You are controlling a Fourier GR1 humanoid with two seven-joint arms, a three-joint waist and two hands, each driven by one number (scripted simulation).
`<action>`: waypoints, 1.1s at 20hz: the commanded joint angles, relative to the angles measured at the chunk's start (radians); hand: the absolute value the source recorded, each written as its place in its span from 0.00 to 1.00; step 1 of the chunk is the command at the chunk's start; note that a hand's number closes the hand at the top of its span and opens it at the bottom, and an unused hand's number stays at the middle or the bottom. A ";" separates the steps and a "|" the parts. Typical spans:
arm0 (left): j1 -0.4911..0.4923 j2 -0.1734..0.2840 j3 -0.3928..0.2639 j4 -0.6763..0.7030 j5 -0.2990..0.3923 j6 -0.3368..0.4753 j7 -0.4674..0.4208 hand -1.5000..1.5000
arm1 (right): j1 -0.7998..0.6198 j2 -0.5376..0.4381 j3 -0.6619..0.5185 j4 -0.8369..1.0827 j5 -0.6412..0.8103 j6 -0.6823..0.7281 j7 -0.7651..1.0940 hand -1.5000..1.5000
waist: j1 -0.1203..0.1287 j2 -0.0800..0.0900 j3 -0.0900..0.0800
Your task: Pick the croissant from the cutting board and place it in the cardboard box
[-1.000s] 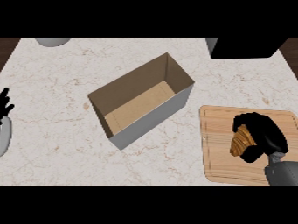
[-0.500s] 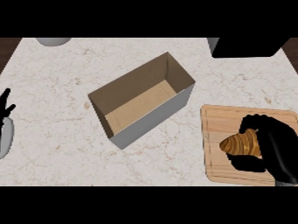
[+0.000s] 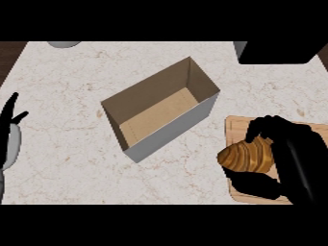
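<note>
A golden-brown croissant (image 3: pixel 248 156) is held up above the left side of the wooden cutting board (image 3: pixel 236 126), at the right of the counter. My right hand (image 3: pixel 294 153) is curled round it, fingers above it and thumb below, with the croissant's left part showing beyond the board's left edge. The open cardboard box (image 3: pixel 159 113), brown inside with grey outer walls, stands empty in the middle of the counter, left of the board. My left hand (image 3: pixel 3 129) rests open at the left edge, fingers up.
A black appliance (image 3: pixel 276 50) stands at the back right of the marble counter (image 3: pixel 67 86). A grey round object (image 3: pixel 65 44) shows at the back left edge. Dark floor shows beyond the counter's left and right sides.
My right hand has closed round the croissant and carried it leftward toward the board's left edge. The left hand has barely moved.
</note>
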 commanded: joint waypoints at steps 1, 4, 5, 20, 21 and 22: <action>0.004 -0.002 0.014 0.035 0.011 -0.006 -0.043 0.50 | -0.117 0.115 0.062 -0.004 -0.015 0.057 0.085 1.00 | 0.008 0.005 -0.009; -0.031 0.023 0.028 0.029 0.034 -0.042 -0.006 0.50 | -0.307 0.171 0.037 0.165 -0.062 0.021 0.166 1.00 | 0.018 0.008 -0.009; 0.005 0.000 0.014 0.023 0.028 -0.034 -0.036 0.50 | -0.370 0.172 0.057 0.157 -0.082 0.069 0.254 1.00 | 0.020 0.007 -0.009; -0.025 -0.050 -0.023 0.027 -0.014 -0.005 -0.017 0.50 | -0.852 0.175 -0.055 0.994 -0.378 -0.373 0.231 1.00 | 0.038 0.014 -0.009; 0.008 -0.028 -0.004 0.049 -0.011 -0.012 -0.086 0.50 | -0.865 0.175 -0.005 1.024 -0.384 -0.391 0.235 1.00 | 0.034 0.012 -0.009; -0.024 -0.017 0.005 0.037 -0.004 -0.019 -0.037 0.50 | -0.865 0.175 -0.003 1.096 -0.406 -0.447 0.197 1.00 | 0.042 0.015 -0.009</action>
